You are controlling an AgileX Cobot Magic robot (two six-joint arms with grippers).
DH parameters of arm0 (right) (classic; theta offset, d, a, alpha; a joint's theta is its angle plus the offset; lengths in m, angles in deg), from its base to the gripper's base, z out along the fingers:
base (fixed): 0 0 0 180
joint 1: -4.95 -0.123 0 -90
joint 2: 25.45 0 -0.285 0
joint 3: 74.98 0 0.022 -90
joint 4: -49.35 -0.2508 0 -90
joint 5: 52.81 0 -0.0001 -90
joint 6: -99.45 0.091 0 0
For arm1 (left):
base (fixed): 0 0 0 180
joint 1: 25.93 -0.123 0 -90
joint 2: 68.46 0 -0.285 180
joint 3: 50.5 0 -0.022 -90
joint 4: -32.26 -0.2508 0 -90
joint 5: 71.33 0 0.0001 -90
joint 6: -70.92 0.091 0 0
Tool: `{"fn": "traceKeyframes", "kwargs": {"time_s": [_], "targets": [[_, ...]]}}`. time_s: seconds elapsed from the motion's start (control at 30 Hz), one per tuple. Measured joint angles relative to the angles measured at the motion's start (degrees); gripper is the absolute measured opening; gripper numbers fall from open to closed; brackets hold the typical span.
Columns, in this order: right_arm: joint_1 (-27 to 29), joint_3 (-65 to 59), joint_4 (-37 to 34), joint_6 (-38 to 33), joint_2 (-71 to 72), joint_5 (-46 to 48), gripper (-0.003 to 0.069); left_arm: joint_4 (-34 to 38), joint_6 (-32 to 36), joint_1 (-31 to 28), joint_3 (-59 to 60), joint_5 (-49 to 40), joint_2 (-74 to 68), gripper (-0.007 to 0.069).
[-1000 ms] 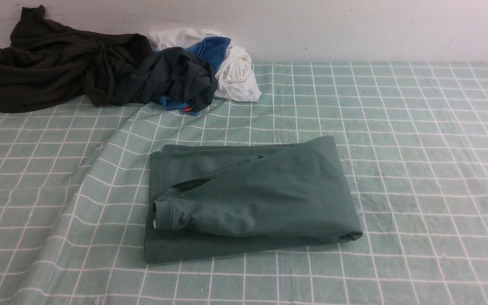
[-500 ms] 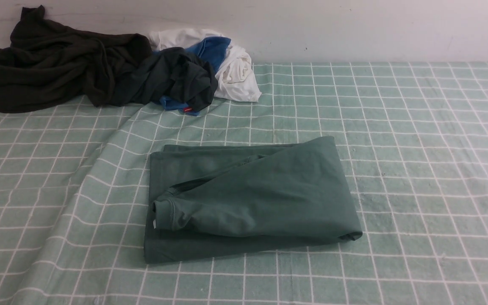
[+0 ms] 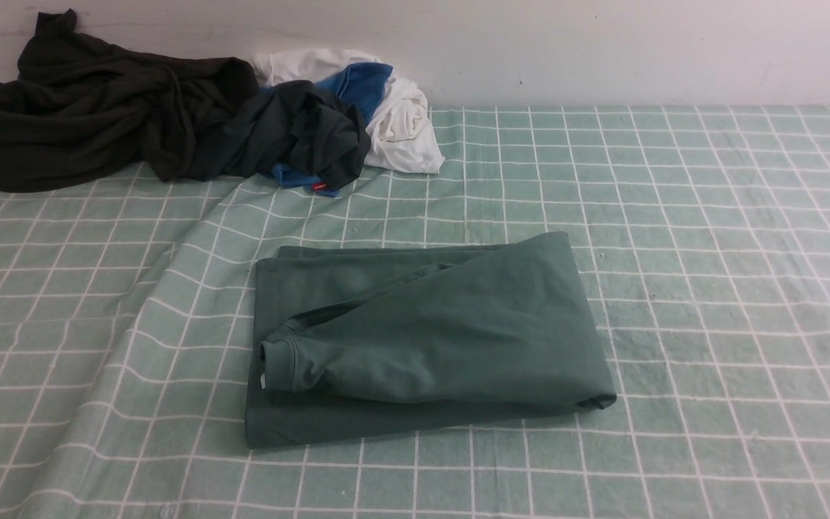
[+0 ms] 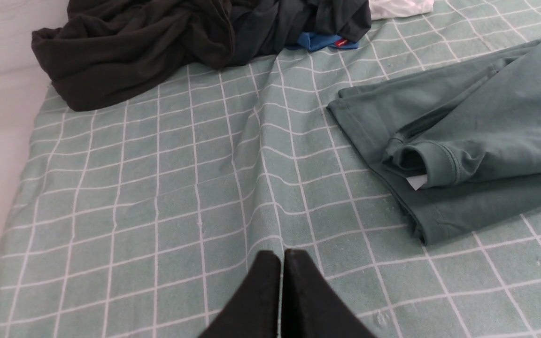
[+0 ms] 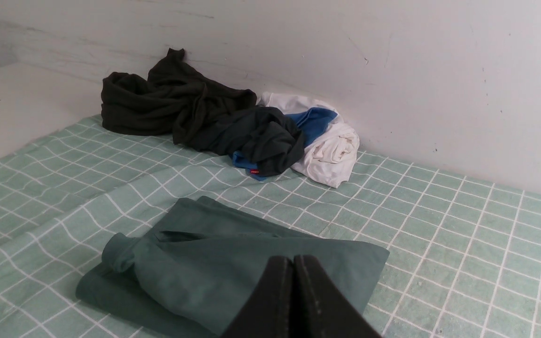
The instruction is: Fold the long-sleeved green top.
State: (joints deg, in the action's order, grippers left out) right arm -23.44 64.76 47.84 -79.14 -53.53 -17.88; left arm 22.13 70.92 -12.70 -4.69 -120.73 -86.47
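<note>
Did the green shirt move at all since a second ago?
No. The green top sits on the same squares of the checked cloth in the front view.

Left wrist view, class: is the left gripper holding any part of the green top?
No. The left gripper is shut on nothing above bare checked cloth, apart from the green top lying beside it.

Green top [image 3: 422, 339] — mint, white-checked cloth [image 3: 710, 288]

**Green top lies folded mid-table**

The green long-sleeved top [image 3: 422, 339] sits flat on the checked cloth, folded into a rough rectangle. The shoulder part drapes diagonally across the upper layer, its ribbed collar [image 4: 432, 162] open toward the robot's left, a small white tag poking out beneath it.
</note>
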Motion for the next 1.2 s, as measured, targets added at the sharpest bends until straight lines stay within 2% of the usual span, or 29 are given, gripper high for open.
{"fn": "traceKeyframes", "kwargs": {"time_s": [0.23, 0.37, 0.47, 0.53, 0.57, 0.6, 0.63, 0.8, 0.93, 1.03, 1.2], "targets": [[0.7, -3.5, 2.8, 1.0, 0.1, -3.6, -0.0013, 0.0, 0.0, 0.0, 0.0, 0.0, 0.0, -0.0003], [5.9, -13.7, 10.5, 5.9, 2.4, -15.0, -0.0013, 0.0, 0.0, 0.0, 0.0, 0.0, 0.0, -0.0003], [15.5, -25.6, 14.5, 15.1, 6.7, -25.6, -0.0013, 0.0, 0.0, 0.0, 0.0, 0.0, 0.0, -0.0003], [18.2, -28.8, 14.8, 17.3, 8.3, -28.0, -0.0013, 0.0, 0.0, 0.0, 0.0, 0.0, 0.0, -0.0003], [23.0, -32.5, 14.3, 19.0, 10.7, -29.8, -0.0013, 0.0, 0.0, 0.0, 0.0, 0.0, 0.0, -0.0003], [23.5, -32.9, 14.2, 19.1, 10.7, -29.8, -0.0013, 0.0, 0.0, 0.0, 0.0, 0.0, 0.0, -0.0003], [26.8, -35.4, 12.8, 19.5, 12.6, -30.3, -0.0013, 0.1, 0.0, 0.0, 0.0, 0.0, 0.0, -0.0003], [34.9, -38.6, 9.1, 16.7, 18.1, -28.7, -0.0013, 0.1, 0.0, 0.0, 0.0, 0.0, 0.0, -0.0003], [35.9, -38.6, 8.7, 15.5, 20.4, -23.7, -0.0013, 0.1, 0.0, 0.0, 0.0, 0.0, 0.0, -0.0003], [35.9, -38.6, 7.6, 15.2, 20.9, -16.5, -0.0013, 0.1, 0.0, 0.0, 0.0, 0.0, 0.0, -0.0003], [35.9, -38.4, 6.2, 11.5, 20.9, -15.5, -0.0013, 0.1, 0.0, 0.0, 0.0, 0.0, 0.0, -0.0003]]}}
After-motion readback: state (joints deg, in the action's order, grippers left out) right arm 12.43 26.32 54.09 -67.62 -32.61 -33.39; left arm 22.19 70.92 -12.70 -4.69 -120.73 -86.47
